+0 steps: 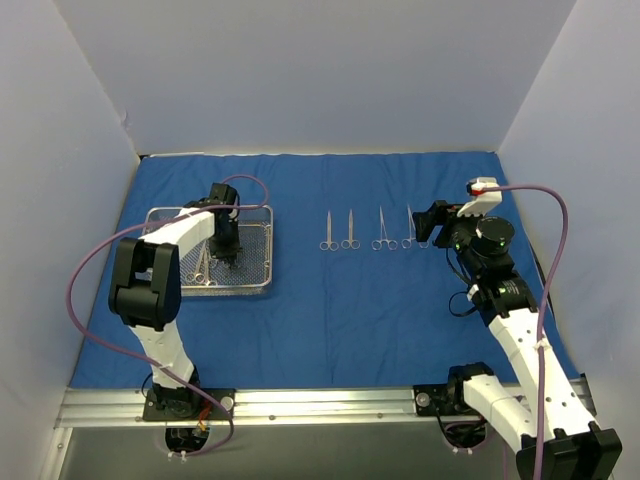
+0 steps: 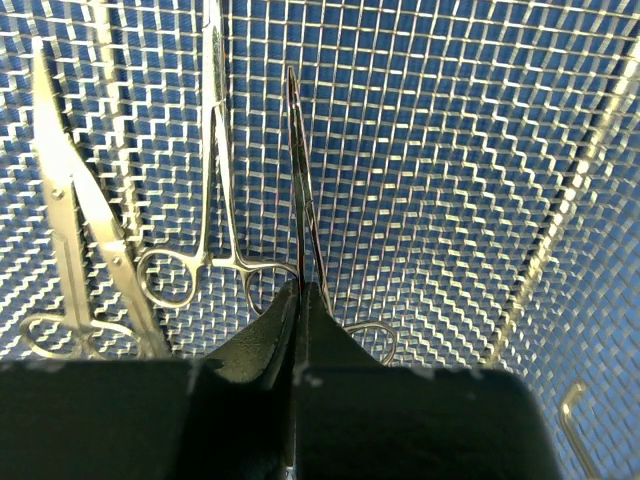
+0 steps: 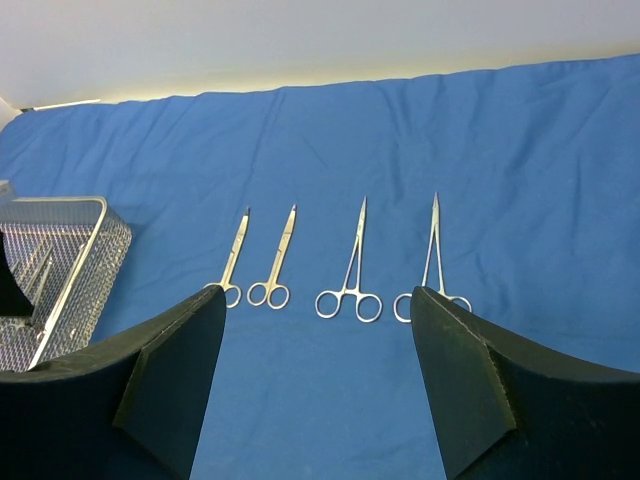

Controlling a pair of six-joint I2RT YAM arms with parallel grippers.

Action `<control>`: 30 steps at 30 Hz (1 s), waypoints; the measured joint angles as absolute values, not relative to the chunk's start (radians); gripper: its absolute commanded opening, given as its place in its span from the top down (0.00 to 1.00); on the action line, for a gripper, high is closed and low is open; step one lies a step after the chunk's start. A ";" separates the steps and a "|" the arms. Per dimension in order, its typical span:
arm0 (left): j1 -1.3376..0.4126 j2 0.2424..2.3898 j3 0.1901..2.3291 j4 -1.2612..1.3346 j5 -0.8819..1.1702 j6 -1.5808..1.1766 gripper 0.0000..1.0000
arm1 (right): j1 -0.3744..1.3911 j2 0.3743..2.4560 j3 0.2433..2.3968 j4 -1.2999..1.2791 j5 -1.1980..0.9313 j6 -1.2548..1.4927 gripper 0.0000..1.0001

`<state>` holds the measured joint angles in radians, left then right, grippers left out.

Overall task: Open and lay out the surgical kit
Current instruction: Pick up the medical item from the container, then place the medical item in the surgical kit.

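left wrist: left end effector (image 2: 300,305) clamps an instrument (image 2: 298,160) in the tray (image 2: 450,150); right end effector (image 3: 318,335) apart.

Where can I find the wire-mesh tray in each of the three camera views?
Top external: the tray sits left of centre on the blue cloth.
Left wrist: the tray's mesh fills nearly the whole picture.
Right wrist: the tray's corner shows at the left edge.
Shared landmark: the blue cloth, seen through the mesh in the left wrist view.
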<state>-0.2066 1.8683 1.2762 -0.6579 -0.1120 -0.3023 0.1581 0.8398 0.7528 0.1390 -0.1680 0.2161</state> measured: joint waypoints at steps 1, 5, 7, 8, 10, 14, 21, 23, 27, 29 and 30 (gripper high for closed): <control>-0.207 1.861 1.276 -0.661 -0.112 -0.302 0.98 | 0.158 0.841 0.753 0.139 -0.168 0.216 0.30; -0.207 1.809 1.284 -0.683 -0.118 -0.302 0.98 | 0.158 0.847 0.753 0.139 -0.168 0.216 0.30; -0.207 1.784 1.304 -0.691 -0.120 -0.302 0.98 | 0.158 0.847 0.753 0.139 -0.168 0.216 0.30; -0.207 1.773 1.317 -0.693 -0.121 -0.302 0.98 | 0.159 0.847 0.753 0.139 -0.168 0.216 0.30; -0.207 1.756 1.340 -0.693 -0.123 -0.303 0.98 | 0.159 0.847 0.753 0.139 -0.168 0.216 0.30; -0.207 1.738 1.379 -0.709 -0.121 -0.312 0.98 | 0.159 0.848 0.753 0.139 -0.168 0.216 0.30; -0.263 1.686 1.425 -0.767 -0.122 -0.378 0.98 | 0.159 0.848 0.753 0.139 -0.168 0.216 0.30; -0.313 1.669 1.443 -0.773 -0.128 -0.404 0.98 | 0.159 0.848 0.753 0.139 -0.168 0.216 0.30; -0.463 1.666 1.478 -0.775 -0.145 -0.465 0.98 | 0.159 0.847 0.753 0.139 -0.168 0.216 0.30; -0.545 1.677 1.490 -0.776 -0.146 -0.497 0.98 | 0.159 0.847 0.753 0.139 -0.168 0.216 0.30; -0.588 1.691 1.502 -0.776 -0.146 -0.516 0.98 | 0.159 0.846 0.753 0.139 -0.168 0.216 0.30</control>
<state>-0.5884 1.6905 1.5017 -0.7757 -0.1455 -0.5163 0.1589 0.8463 0.7528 0.1387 -0.1680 0.2161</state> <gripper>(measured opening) 0.037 0.699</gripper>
